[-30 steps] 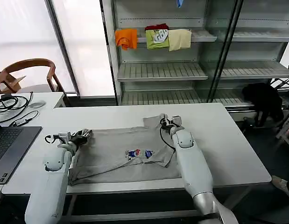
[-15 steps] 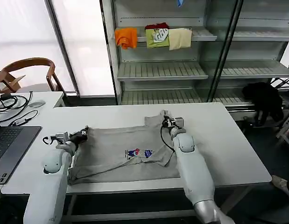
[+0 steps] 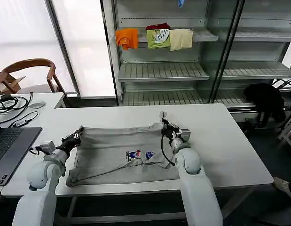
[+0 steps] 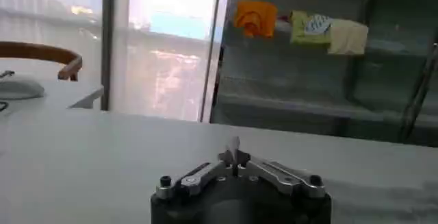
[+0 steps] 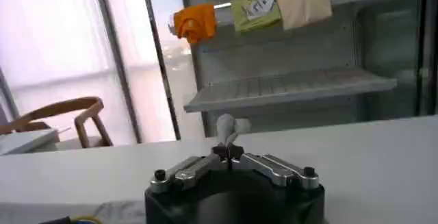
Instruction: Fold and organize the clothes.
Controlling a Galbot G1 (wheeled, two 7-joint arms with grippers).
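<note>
Head view — soft grey shirt (image 3: 119,155), left gripper (image 3: 74,138), right gripper (image 3: 163,123) pinching its corners.

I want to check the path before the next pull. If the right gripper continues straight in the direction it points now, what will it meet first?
The right gripper, shut on the shirt, points across the bare white table toward the shelving. Nothing stands in that line; after the far table edge, probably the shelving, though depth is unclear.
</note>
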